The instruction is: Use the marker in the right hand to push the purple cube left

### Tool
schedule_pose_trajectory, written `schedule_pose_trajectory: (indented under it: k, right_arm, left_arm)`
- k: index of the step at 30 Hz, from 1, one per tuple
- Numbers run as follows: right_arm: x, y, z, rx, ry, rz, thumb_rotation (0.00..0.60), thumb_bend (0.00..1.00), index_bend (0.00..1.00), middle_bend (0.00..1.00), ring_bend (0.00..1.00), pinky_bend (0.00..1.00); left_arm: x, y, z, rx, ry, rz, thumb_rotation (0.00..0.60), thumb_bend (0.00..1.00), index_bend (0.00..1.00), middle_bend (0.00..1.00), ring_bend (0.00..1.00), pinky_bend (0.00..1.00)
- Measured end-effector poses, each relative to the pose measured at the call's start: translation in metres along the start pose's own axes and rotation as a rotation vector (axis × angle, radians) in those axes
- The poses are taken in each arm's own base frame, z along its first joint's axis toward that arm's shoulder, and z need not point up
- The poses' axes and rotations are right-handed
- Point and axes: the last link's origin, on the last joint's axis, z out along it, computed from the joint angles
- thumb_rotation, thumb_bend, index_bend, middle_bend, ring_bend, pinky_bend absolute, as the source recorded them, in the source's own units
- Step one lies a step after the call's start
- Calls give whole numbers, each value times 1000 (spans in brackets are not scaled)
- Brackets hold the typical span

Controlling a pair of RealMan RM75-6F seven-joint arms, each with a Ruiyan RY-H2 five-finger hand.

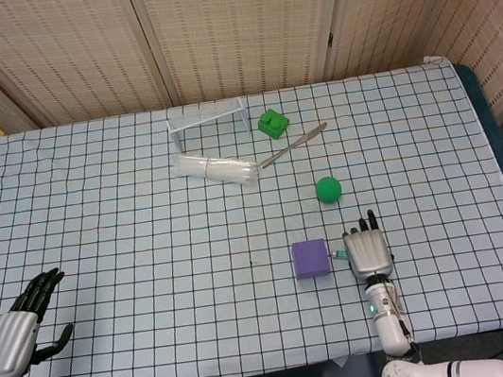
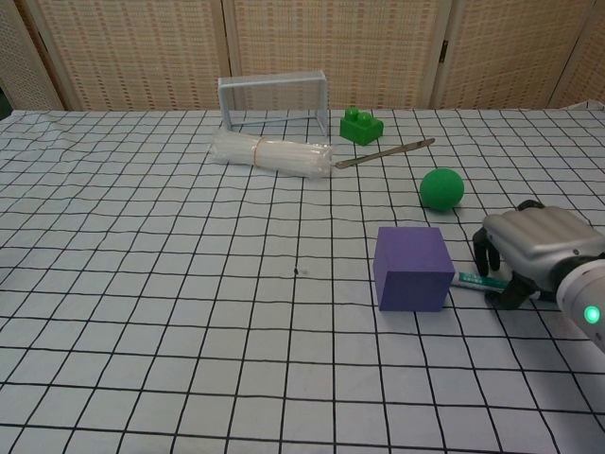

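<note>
At the near left corner of the desk [image 1: 94, 223] we see our left hand [image 1: 20, 326] hovering with its dark fingers spread and nothing in it. Near the right, our right hand [image 2: 534, 251] is loosely around one marker [image 2: 470, 280], a thin white-and-green stick lying low over the cloth and pointing left. Its tip reaches the right face of the one purple cube [image 2: 412, 268], which sits on the desk just left of that hand; we cannot tell whether tip and cube actually touch. The cube looks matte and soft-edged, like foam. The desk wears a white cloth with a black grid, a little wrinkled at the far left. Farther off, right of centre, sits one round green ball [image 2: 441, 188]. Beyond it lie one slim metal-looking tool [image 2: 385, 153], one green studded brick [image 2: 360, 126], and one bundle of clear sticks [image 2: 272, 153] bound with a band. Farthest is one small white goal-shaped frame [image 2: 274, 99], standing upright.
</note>
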Motion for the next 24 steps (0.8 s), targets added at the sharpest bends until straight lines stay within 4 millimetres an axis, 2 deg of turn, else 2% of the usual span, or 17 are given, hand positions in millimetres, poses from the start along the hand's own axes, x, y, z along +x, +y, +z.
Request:
schedule_pose_trajectory:
  k: [10,19,21,24]
  right_arm:
    - [1,-2,-4,12,12,-9,600,240,574,468,215,35]
    - [-4,-3,-5,14,-8,-35,600,241,572,471,220,42]
    - [-4,-4,-5,17,-6,-37,600,242,587,485,243,53]
    - [-3,-5,-5,22,5,-34,600,253,662,556,313,91]
  left_arm:
    - [0,0,1,-3,-2,-5,600,379,0,0,0,192]
    - [-1,0,1,-2,-3,-1,600,377,0,0,0,192]
    - [0,0,1,-2,-1,-1,600,377,0,0,0,192]
    - [0,0,1,-1,0,-4,600,377,0,0,0,192]
